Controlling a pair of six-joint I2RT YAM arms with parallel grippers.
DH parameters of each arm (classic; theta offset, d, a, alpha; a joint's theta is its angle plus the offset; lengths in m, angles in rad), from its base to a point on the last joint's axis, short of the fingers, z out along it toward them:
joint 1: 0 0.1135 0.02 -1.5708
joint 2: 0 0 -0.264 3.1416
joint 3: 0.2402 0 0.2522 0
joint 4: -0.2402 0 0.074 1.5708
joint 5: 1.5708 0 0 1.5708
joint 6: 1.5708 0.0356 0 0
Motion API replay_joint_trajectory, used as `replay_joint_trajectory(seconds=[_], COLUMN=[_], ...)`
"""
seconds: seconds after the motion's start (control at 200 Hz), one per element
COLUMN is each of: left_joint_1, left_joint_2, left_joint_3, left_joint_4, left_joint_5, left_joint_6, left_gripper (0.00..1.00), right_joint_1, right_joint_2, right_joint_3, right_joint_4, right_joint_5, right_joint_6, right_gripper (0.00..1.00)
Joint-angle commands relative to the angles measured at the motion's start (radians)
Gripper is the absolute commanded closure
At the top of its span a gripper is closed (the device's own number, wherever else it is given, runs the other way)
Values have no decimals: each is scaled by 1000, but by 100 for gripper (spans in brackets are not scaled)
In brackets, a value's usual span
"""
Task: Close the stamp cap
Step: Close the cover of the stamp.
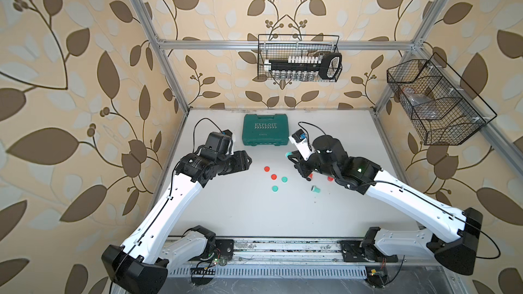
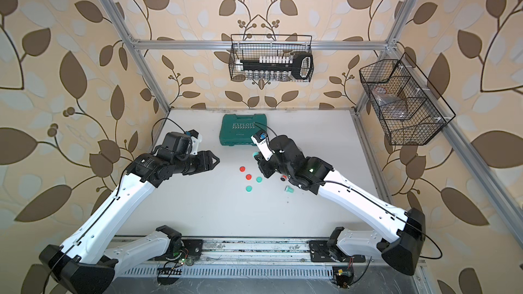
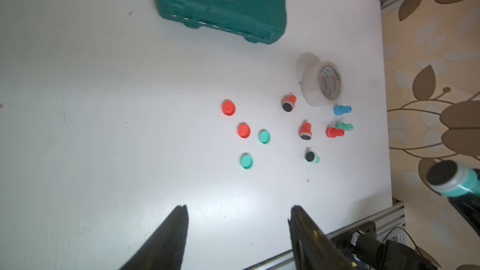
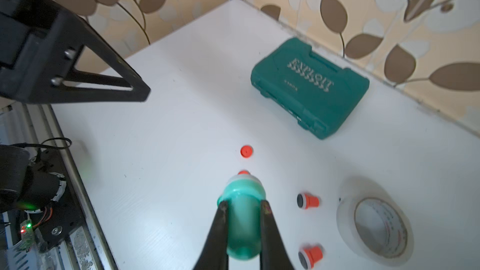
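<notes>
Right gripper point(image 4: 244, 203) clamps teal stamp point(image 4: 242, 190), long axis along the jaws, pad end outward.

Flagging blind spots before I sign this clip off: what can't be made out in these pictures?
Translucent tape roll and small blue capped stamp: hidden under the right arm in both top views.
Teal plastic stamp in the right gripper: pad faces away in the right wrist view; blurred and edge-cut in the left wrist view.
Side wire basket: contents too small behind its mesh.
</notes>
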Motion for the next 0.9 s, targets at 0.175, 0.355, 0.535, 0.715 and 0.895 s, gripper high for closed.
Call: replay_joint_trajectory(seconds=[0.175, 0.355, 0.535, 0.715, 0.895], left_joint_1=[90, 91, 91, 95, 104], left_joint_2=[68, 89, 103, 125, 128], left_joint_3=[-119, -99, -93, -81, -80], left_joint_4=[98, 83, 74, 68, 71], left_joint_5=[-10, -22, -32, -26, -19], left_joint_6=[118, 124, 129, 136, 136], left_gripper=[37, 38, 38, 38, 38], right_joint_1=[-77, -92, -94, -91, -80], right_joint_2=[302, 485, 635, 714, 761], right_joint_3=[164, 281, 396, 440, 455], right_joint_4=[-293, -386, -455, -483, -491], right_joint_5=[-56, -45, -35, -41, -65], right_joint_6=[121, 153, 159, 170, 167], right_gripper=[100, 100, 100, 100, 100])
